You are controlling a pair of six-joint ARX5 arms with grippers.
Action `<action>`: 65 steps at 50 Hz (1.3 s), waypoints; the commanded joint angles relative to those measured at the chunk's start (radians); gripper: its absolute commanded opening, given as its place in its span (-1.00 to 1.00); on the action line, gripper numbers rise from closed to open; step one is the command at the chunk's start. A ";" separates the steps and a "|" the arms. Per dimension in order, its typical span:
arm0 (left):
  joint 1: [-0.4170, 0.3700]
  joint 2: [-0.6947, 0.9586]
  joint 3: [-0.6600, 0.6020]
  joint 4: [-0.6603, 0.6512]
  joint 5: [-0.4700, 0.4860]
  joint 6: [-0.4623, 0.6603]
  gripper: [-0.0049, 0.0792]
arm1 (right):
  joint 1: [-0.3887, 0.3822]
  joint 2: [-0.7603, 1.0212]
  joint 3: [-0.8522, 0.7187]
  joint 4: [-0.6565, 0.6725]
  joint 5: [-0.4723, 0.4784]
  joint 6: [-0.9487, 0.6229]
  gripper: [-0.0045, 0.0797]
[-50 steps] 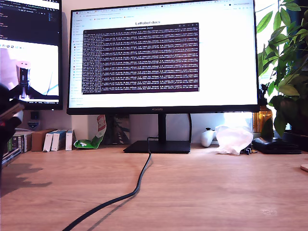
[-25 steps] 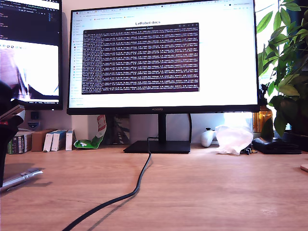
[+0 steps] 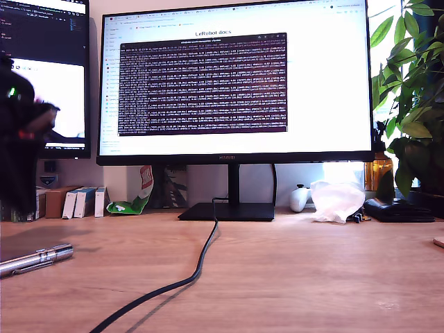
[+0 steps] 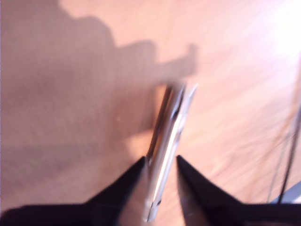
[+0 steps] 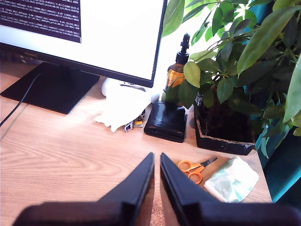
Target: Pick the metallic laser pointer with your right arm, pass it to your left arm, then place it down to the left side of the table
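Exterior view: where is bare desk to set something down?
Bare wood runs from the black cable to the exterior view's right edge, in front of the monitor base. Crowded: the back row, and the metallic laser pointer at that view's left.

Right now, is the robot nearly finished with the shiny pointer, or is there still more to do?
Nearly finished. The metallic laser pointer already lies flat on the table at the exterior view's left, so the pick and pass look done. My first gripper has open jaws either side of it, apparently letting go. My second gripper is shut and empty, over by the scissors. Only lifting clear seems left.
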 commanded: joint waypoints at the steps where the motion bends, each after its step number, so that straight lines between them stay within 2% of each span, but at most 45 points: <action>1: -0.002 0.011 0.022 0.004 0.004 0.019 -0.93 | 0.008 0.001 -0.016 0.011 -0.003 0.002 -0.92; 7: -0.002 0.011 0.068 0.069 0.030 0.014 -0.93 | 0.008 0.001 -0.016 0.010 -0.003 0.024 -0.92; 13: -0.002 0.011 0.107 0.171 0.070 -0.048 -0.93 | 0.010 0.001 -0.015 0.034 -0.022 0.076 -0.92; 18: -0.002 0.008 0.124 0.215 -0.017 -0.119 -0.93 | 0.009 0.002 -0.015 0.063 -0.005 0.186 -0.92; 24: -0.006 -0.021 0.120 0.234 -0.244 -0.095 -0.93 | 0.001 0.006 -0.015 0.067 0.156 0.195 -0.92; 30: -0.008 -0.083 0.088 0.301 -0.270 -0.097 -0.93 | -0.017 0.003 -0.016 0.050 0.229 0.173 -0.89; 40: -0.008 -0.223 -0.014 0.399 -0.321 -0.098 -0.93 | -0.032 0.003 -0.032 0.066 0.240 0.145 -0.89; 51: -0.008 -0.397 -0.220 0.534 -0.355 -0.109 -0.93 | -0.032 -0.053 -0.143 0.119 0.248 0.148 -0.89; 59: -0.008 -0.542 -0.369 0.626 -0.383 -0.114 -0.93 | -0.032 -0.123 -0.166 0.133 0.315 0.188 -0.89; 65: -0.009 -0.664 -0.459 0.729 -0.415 -0.142 -0.93 | -0.032 -0.182 -0.166 0.211 0.363 0.262 -0.89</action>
